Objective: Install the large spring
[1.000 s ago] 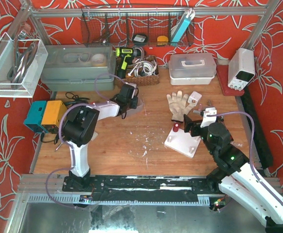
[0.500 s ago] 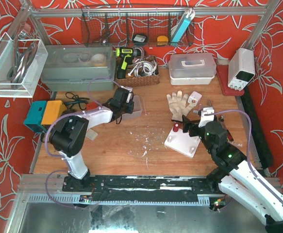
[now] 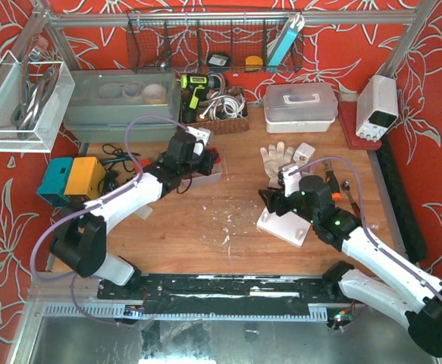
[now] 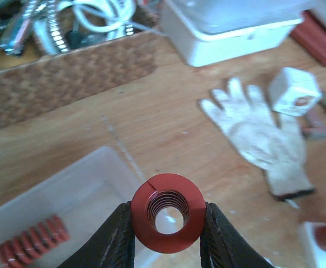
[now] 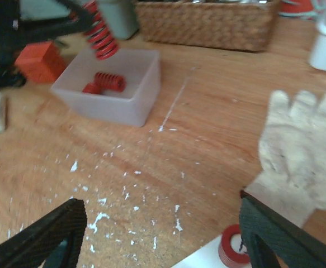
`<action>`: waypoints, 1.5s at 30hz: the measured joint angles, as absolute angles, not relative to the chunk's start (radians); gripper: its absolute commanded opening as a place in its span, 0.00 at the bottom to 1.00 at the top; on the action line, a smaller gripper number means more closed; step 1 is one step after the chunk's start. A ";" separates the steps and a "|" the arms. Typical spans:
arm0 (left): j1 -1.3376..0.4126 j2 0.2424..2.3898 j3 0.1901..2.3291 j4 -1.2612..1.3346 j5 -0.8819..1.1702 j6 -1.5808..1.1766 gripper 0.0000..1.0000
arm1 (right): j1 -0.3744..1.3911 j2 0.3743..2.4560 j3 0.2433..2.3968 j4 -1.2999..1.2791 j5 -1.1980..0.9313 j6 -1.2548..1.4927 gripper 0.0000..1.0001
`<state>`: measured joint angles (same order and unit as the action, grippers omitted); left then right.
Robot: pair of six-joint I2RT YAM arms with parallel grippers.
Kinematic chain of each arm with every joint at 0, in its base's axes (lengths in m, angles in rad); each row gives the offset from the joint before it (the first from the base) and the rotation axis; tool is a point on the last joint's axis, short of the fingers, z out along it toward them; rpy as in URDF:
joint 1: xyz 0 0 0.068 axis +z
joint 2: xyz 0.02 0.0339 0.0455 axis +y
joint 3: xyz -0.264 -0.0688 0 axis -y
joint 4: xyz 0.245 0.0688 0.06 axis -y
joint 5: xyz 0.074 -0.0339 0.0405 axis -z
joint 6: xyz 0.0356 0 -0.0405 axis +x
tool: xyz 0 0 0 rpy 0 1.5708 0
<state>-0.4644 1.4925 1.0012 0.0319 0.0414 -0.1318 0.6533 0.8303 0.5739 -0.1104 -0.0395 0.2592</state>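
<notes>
The left gripper [image 4: 167, 224] is clamped on the spring [image 4: 192, 215], one finger [image 4: 123, 234] against each side of the coil. The spring's open end faces the wrist camera. Under the fingers and to their left is a clear tray [image 4: 79, 192] with a second spring [image 4: 31, 243] lying in it. Ahead of the fingers and to the right a glove [image 4: 258, 131] lies flat, and further ahead stands a basket [image 4: 67, 78]. The right gripper [image 5: 163, 237] has its fingers [image 5: 45, 234] spread wide with nothing held, only the table [image 5: 151, 167] showing between them. Just inside the right finger a red ring [image 5: 230, 245] sits on a white plate [image 3: 281, 227]. From this wrist the tray is well ahead of the left finger, with the held spring raised above it at a tilt.
</notes>
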 measured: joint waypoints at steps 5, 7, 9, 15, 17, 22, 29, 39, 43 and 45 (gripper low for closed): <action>-0.549 1.418 1.004 -0.033 0.081 -0.129 0.06 | 0.685 0.925 0.608 -0.065 -0.157 0.167 0.74; -0.583 1.407 1.019 -0.075 0.091 -0.122 0.05 | 0.709 0.956 0.628 -0.038 -0.164 0.122 0.73; -0.612 1.405 1.040 -0.113 0.097 -0.111 0.05 | 0.727 0.986 0.643 -0.009 -0.164 0.083 0.73; -0.670 1.380 1.080 -0.201 0.111 -0.084 0.05 | 0.774 1.074 0.662 0.046 -0.164 -0.013 0.69; -0.686 1.373 1.093 -0.215 0.112 -0.076 0.05 | 0.788 1.082 0.662 0.063 -0.157 -0.027 0.70; -0.724 1.364 1.106 -0.234 0.128 -0.062 0.05 | 0.805 1.090 0.662 0.133 -0.133 -0.043 0.72; -0.748 1.363 1.107 -0.249 0.149 -0.047 0.05 | 0.809 1.114 0.658 0.210 -0.102 -0.039 0.66; -0.749 1.334 1.107 -0.250 0.174 -0.044 0.04 | 0.812 1.117 0.638 0.263 -0.064 -0.039 0.51; -0.749 1.333 1.107 -0.249 0.180 -0.045 0.07 | 0.815 1.117 0.619 0.293 -0.068 -0.036 0.34; -0.749 1.333 1.107 -0.248 0.181 -0.045 0.15 | 0.818 1.117 0.611 0.307 -0.080 -0.033 0.21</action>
<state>-0.7486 1.3327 1.1072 -0.2481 0.1814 -0.0448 0.8177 1.1172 0.6106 0.3073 -0.0795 -0.0334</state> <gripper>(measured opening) 0.293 0.359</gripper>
